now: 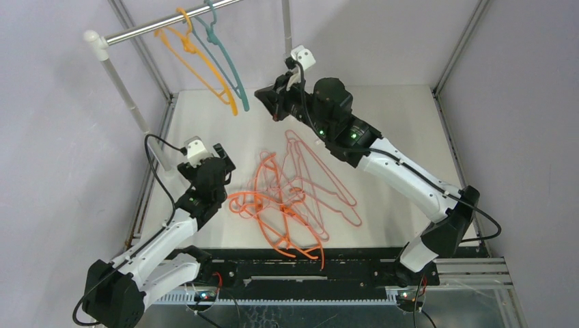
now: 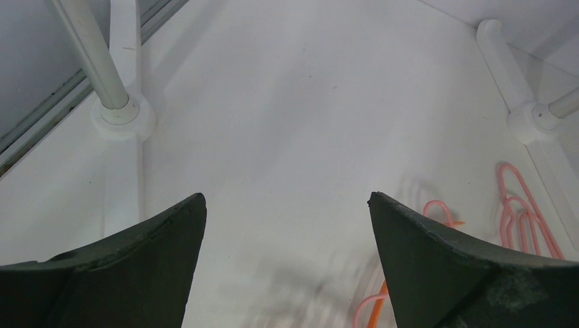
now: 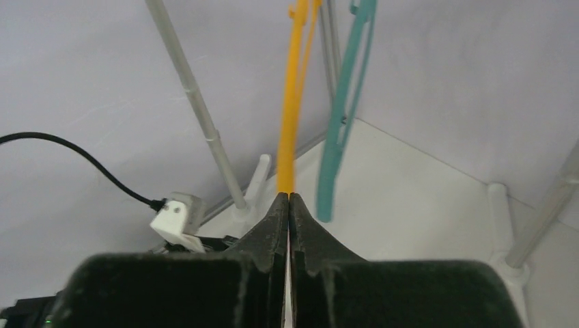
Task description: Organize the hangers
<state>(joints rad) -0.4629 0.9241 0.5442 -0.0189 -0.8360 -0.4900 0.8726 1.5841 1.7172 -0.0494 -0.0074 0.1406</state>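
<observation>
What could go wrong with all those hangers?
The orange and pink hangers on the table are tangled, so the open left gripper might lift one and drag others along. The shut right gripper sits close to the yellow hanger and teal hanger; a bump could knock them off the rail.

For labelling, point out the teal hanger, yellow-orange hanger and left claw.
teal hanger (image 3: pixel 332 171): right wrist view, lower bar.
yellow-orange hanger (image 3: pixel 290 137): right wrist view, lower bar.
left claw (image 2: pixel 287 198): left wrist view, between fingertips.

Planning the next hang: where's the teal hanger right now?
In the top view, the teal hanger hangs on the silver rail at upper left, just right of the yellow-orange hanger.
</observation>
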